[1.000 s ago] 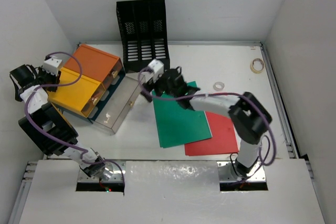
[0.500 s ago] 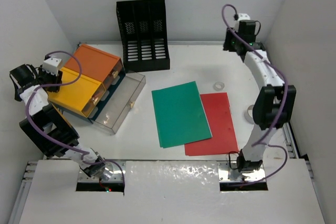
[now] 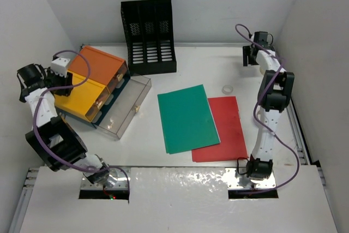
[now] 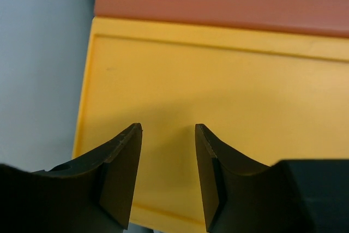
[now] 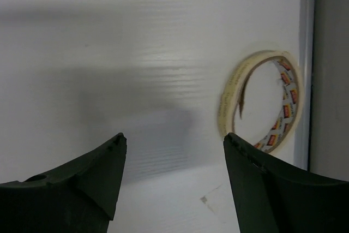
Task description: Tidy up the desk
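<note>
The desk [image 3: 207, 64] is a white tabletop holding two folders, tape and a drawer box. My left gripper [image 3: 46, 83] hovers over the left edge of the orange-and-yellow drawer box [image 3: 90, 80]. In the left wrist view that gripper [image 4: 168, 129] is open above the yellow lid [image 4: 229, 80], with nothing between the fingers. My right gripper [image 3: 252, 55] is at the back right corner. In the right wrist view it [image 5: 174, 137] stands open over bare desk [image 5: 109, 53], and a cream tape roll [image 5: 228, 99] lies just beyond the right fingertip, by the edge rail.
A green folder [image 3: 185, 118] partly overlaps a red folder [image 3: 229, 129] mid-desk. A small tape ring [image 3: 227, 89] lies near them. A clear drawer [image 3: 124, 106] is pulled out of the box. A black mesh file rack [image 3: 148, 36] stands at the back wall.
My right arm swung from the clear drawer area across to the back right corner and folded in over the tape roll. My left gripper shifted slightly and opened wider.
</note>
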`<action>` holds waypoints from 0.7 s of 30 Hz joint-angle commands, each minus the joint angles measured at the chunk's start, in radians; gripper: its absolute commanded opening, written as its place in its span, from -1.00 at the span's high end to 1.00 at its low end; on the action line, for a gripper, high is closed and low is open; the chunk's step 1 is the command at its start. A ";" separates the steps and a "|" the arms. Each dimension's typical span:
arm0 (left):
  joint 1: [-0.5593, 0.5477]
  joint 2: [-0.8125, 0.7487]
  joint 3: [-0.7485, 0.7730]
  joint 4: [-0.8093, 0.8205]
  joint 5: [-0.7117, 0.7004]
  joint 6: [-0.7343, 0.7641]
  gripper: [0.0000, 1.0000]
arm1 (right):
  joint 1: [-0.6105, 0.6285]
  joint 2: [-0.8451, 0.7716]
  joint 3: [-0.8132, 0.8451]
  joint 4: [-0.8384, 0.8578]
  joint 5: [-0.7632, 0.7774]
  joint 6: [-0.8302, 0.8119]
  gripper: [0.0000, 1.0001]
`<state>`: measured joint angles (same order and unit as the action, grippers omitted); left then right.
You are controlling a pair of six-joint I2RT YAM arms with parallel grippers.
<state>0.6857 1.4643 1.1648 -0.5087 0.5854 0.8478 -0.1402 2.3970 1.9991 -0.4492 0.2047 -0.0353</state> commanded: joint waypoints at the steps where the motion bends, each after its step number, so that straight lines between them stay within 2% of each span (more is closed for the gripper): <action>1: -0.060 -0.048 -0.011 0.004 -0.042 -0.045 0.15 | -0.032 -0.027 0.014 0.115 0.029 -0.097 -0.41; 7: -0.110 -0.053 -0.034 0.006 -0.098 -0.104 0.15 | -0.064 0.047 0.056 0.132 0.024 -0.172 -0.43; 14: -0.146 -0.091 -0.073 0.015 -0.128 -0.156 0.15 | -0.133 0.079 0.036 0.156 -0.054 -0.109 -0.37; 20: -0.150 -0.124 -0.125 0.027 -0.145 -0.167 0.15 | -0.150 0.082 -0.002 0.136 -0.180 -0.075 -0.01; 21: -0.152 -0.127 -0.128 0.026 -0.145 -0.167 0.15 | -0.150 0.079 -0.009 0.139 -0.198 -0.072 0.10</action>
<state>0.5430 1.3685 1.0607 -0.4873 0.4561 0.7013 -0.2928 2.4977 2.0125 -0.3229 0.0971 -0.1303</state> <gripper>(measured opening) 0.424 0.475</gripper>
